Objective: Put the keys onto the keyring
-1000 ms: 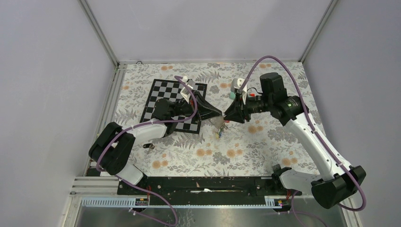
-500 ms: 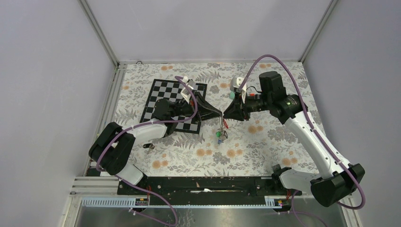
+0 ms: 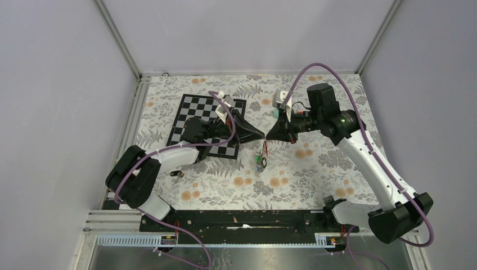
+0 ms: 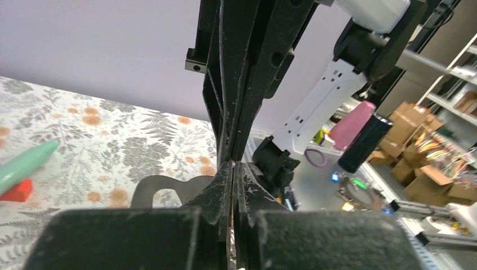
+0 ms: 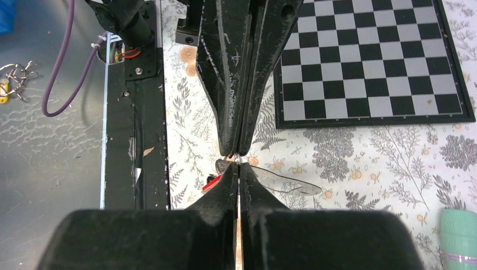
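Note:
My two grippers meet tip to tip above the floral cloth. The left gripper point(image 3: 262, 136) is shut, and so is the right gripper point(image 3: 268, 136). A thin strand of the keyring point(image 5: 238, 163) runs between their tips, the rest of the loop hidden. Below the tips hangs a small bunch of keys point(image 3: 261, 161) with a green tag and a red tag above it. In the right wrist view, the right gripper point(image 5: 238, 169) faces the left fingers point(image 5: 228, 84), with the red tag point(image 5: 211, 183) poking out beside it. The left gripper point(image 4: 233, 165) shows no gap.
A black and white chessboard point(image 3: 194, 112) lies under the left arm. A teal tube rests on the cloth behind the right gripper. A small dark object point(image 3: 176, 173) lies near the left arm's elbow. Metal rails border the cloth.
The right gripper's jaws have closed at the left gripper's tip. The bunch of keys still hangs straight below the tips. The left arm has not moved.

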Robot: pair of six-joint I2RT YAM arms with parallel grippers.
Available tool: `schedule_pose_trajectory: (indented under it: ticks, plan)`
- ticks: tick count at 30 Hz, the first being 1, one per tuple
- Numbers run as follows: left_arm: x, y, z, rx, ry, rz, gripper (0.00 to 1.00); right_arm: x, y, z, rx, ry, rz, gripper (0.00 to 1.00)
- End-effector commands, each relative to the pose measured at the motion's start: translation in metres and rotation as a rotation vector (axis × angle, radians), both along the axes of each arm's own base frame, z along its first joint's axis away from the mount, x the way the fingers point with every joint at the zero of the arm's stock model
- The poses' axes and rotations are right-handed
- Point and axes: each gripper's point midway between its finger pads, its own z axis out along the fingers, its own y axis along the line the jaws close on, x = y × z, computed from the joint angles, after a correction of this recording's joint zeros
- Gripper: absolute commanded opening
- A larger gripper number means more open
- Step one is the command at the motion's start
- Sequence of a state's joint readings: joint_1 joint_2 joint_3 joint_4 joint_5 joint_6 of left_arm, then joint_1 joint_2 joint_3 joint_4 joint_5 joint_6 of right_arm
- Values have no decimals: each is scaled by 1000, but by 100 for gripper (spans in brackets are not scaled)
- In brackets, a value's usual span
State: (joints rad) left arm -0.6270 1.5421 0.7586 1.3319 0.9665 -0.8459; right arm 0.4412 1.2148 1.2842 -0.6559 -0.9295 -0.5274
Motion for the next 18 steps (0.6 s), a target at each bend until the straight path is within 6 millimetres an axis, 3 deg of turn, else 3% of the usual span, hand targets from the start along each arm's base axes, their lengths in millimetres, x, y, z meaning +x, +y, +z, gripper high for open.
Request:
schedule_pose_trajectory:
  ticks: [1, 8, 12, 18]
  plan:
    - [3, -3, 7, 4, -153, 4, 0, 4, -8, 8, -79, -18, -38, 0]
    - [21, -19, -8, 140, -194, -40, 28, 8, -20, -2, -262, 31, -100, 0]
    - [28, -25, -12, 175, -209, -50, 32, 11, -24, -6, -297, 49, -124, 0]
    - [31, -31, -20, 200, -222, -63, 30, 12, -22, -7, -310, 73, -120, 0]
